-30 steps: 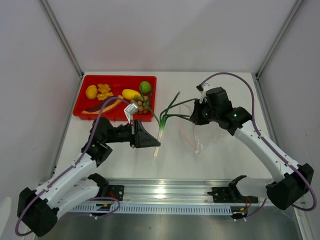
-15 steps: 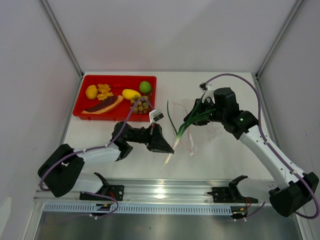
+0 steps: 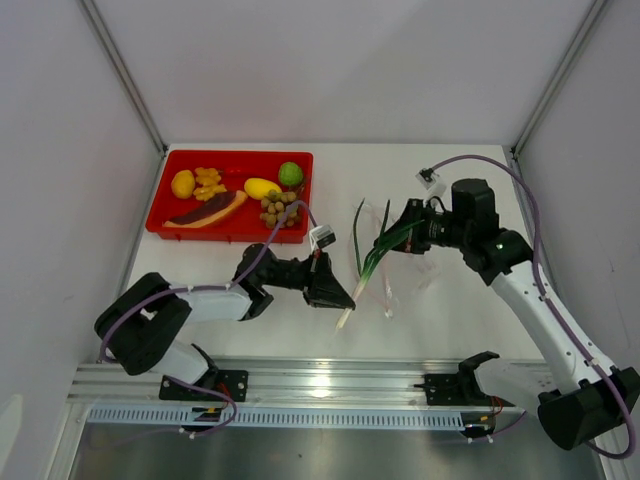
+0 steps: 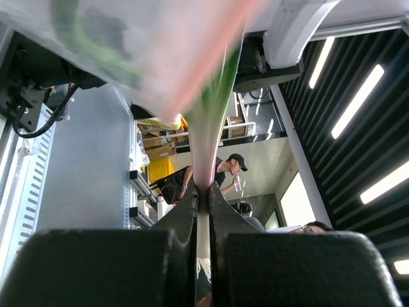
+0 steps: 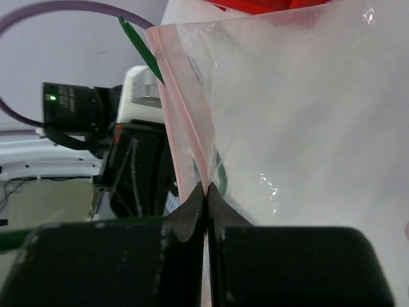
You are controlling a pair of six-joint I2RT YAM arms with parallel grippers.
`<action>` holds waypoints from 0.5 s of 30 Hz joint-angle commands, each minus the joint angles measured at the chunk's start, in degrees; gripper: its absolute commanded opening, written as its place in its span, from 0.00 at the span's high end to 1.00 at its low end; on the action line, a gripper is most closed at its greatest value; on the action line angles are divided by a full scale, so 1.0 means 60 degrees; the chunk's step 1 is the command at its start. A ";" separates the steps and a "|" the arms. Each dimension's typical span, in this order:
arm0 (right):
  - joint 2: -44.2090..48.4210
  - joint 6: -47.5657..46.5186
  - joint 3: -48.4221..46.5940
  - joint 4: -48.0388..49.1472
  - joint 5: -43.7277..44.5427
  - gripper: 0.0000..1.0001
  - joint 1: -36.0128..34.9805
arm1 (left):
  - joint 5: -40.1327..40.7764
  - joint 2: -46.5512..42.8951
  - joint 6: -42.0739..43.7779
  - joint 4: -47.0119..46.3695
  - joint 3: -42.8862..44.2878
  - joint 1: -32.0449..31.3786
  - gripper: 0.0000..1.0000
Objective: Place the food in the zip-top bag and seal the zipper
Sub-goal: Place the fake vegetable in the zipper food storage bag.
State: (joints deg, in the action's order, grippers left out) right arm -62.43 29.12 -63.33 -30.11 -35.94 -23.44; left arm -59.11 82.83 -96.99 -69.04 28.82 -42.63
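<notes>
My left gripper (image 3: 340, 293) is shut on the pale lower stalk of the green-leaved vegetable (image 3: 372, 265), which slants up and right above the table. Its leaves reach the zip-top bag (image 3: 392, 288), a clear crinkly sheet hanging under my right gripper (image 3: 408, 238). In the left wrist view the stalk (image 4: 206, 147) rises from the shut gripper (image 4: 203, 188). The right wrist view shows that gripper (image 5: 206, 187) shut on the pink zipper (image 5: 182, 96), with the bag (image 5: 307, 128) spreading right and a green leaf (image 5: 142, 51) beside the strip.
The red tray (image 3: 170, 225) at the back left holds a lemon (image 3: 183, 183), orange pieces (image 3: 208, 180), a mango (image 3: 261, 187), a lime (image 3: 290, 174), a nut cluster (image 3: 279, 209) and a purple-and-yellow slice (image 3: 205, 211). A metal rail (image 3: 330, 380) runs along the near edge.
My left gripper has carried the vegetable a little lower and to the right. The right gripper has lifted the bag a little, and the leaves still meet the bag.
</notes>
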 commanded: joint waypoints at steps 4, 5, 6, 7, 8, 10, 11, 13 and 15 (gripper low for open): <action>0.0591 0.1047 -0.0065 0.0652 -0.1333 1.00 0.0816 | 0.0095 0.0521 0.0461 -0.3860 -0.0247 -0.0058 0.99; 0.0591 0.1136 -0.0065 0.0653 -0.1493 1.00 0.0831 | 0.0140 0.0609 0.0462 -0.3860 -0.0291 -0.0058 1.00; 0.0606 0.1224 -0.0051 0.0696 -0.1524 1.00 0.0860 | 0.0256 0.0726 0.0447 -0.3860 -0.0407 -0.0058 0.99; 0.0620 0.1356 -0.0050 0.0726 -0.1597 1.00 0.0860 | 0.0330 0.0756 0.0476 -0.3686 -0.0438 -0.0058 0.99; 0.0650 0.1415 -0.0036 0.0769 -0.1597 1.00 0.0860 | 0.0432 0.0771 0.0477 -0.3685 -0.0510 -0.0058 0.99; 0.0723 0.1445 -0.0050 0.0814 -0.1495 1.00 0.0831 | 0.0842 0.0625 0.0448 -0.2868 -0.0613 -0.0072 0.99; 0.0738 0.1329 -0.0050 0.0814 -0.1379 1.00 0.0802 | 0.0930 0.0537 0.0433 -0.2487 -0.0643 -0.0087 0.99; 0.0840 0.1196 -0.0021 0.0901 -0.1159 1.00 0.0714 | 0.1237 0.0056 0.0491 -0.1156 -0.0658 -0.0131 0.99; 0.0942 0.0889 0.0023 0.1076 -0.0896 1.00 0.0539 | 0.1413 -0.0428 0.0753 0.0277 -0.0599 -0.0204 1.00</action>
State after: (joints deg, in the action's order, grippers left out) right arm -58.92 35.70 -63.16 -27.18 -42.09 -19.03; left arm -54.50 85.54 -95.11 -68.64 25.04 -42.98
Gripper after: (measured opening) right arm 0.006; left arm 0.026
